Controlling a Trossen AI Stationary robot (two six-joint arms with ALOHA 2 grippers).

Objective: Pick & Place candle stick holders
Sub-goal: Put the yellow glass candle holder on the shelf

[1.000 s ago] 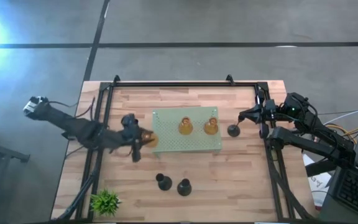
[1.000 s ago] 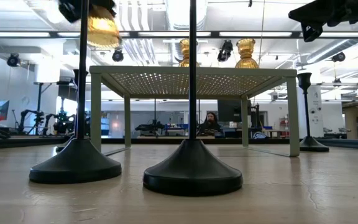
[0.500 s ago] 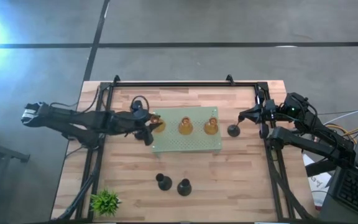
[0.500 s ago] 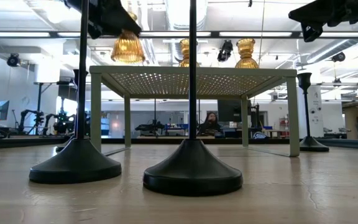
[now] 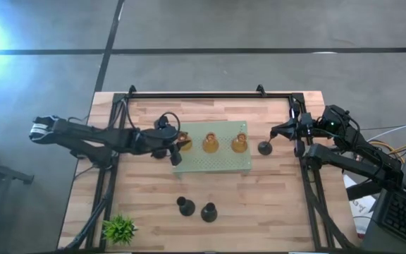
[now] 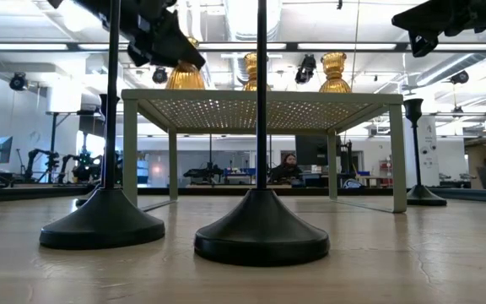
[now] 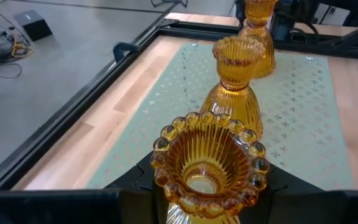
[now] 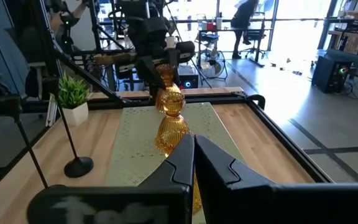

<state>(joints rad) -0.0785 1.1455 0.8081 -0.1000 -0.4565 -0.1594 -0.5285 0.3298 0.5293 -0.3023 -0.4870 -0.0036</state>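
Observation:
My left gripper (image 5: 175, 146) is shut on an amber glass candle stick holder (image 7: 209, 160) over the left part of the pale green perforated board (image 5: 220, 164). Two more amber holders (image 5: 210, 143) (image 5: 239, 143) stand on the board. One black holder (image 5: 265, 147) stands right of the board, and two black ones (image 5: 184, 206) (image 5: 208, 212) stand nearer the front edge. My right gripper (image 8: 193, 155) is shut on nothing and hangs above the table's right side. My left gripper pinches the amber holder between its two fingers, just under the beaded cup rim (image 7: 166, 186). The fingers (image 6: 163, 38) come from the table's left side, slanting a little downward. The holder stays upright, its flared foot (image 6: 186, 80) at the board's top; whether it touches the board I cannot tell.
A small green plant (image 5: 120, 229) stands at the front left corner. Black frame rails (image 5: 196, 95) run along the far edge and both sides. Bare wood lies between the board and the two front black holders.
My left gripper has carried the amber holder toward the table's right and far edge, from beside the board's left edge to over its left part, and has sunk with it toward the board's top. The holder has stayed upright in the hold.

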